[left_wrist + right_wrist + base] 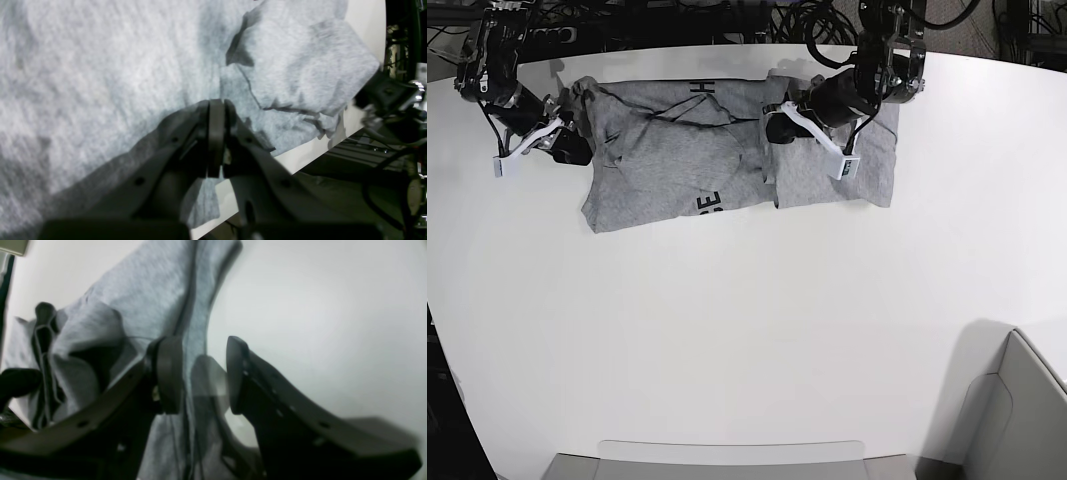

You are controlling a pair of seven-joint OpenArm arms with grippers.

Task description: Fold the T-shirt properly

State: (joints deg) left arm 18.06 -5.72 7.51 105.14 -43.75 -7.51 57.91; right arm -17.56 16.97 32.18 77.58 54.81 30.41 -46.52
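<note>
- Two grippers work at one heather-grey T-shirt (672, 165), which lies across the far half of the white desk (677, 320) as you look through the base view.
- Your left gripper (217, 104) has its jaws clenched, fingertips together against the shirt's surface; you can't tell whether a pinch of cloth is caught in them.
- Your right gripper (200, 341) has its jaws partly open, one fingertip over the grey cloth and the other over the bare desk, with the shirt's edge running between them.
- In the base view, you see your right gripper beside the shirt's left end, and your left gripper over the bulkier part towards the right.
- You have the garment stretched sideways, creased and bunched, with loose folds between the two arms and layers doubled over near each end.
- Black lettering (709, 203) shows at the shirt's near edge, and one more black letter (701, 87) shows at the far edge; the rest of what faces you is plain.
- Down in the base view's lower right corner, you have a grey object (1017, 420) with raised sides.
</note>
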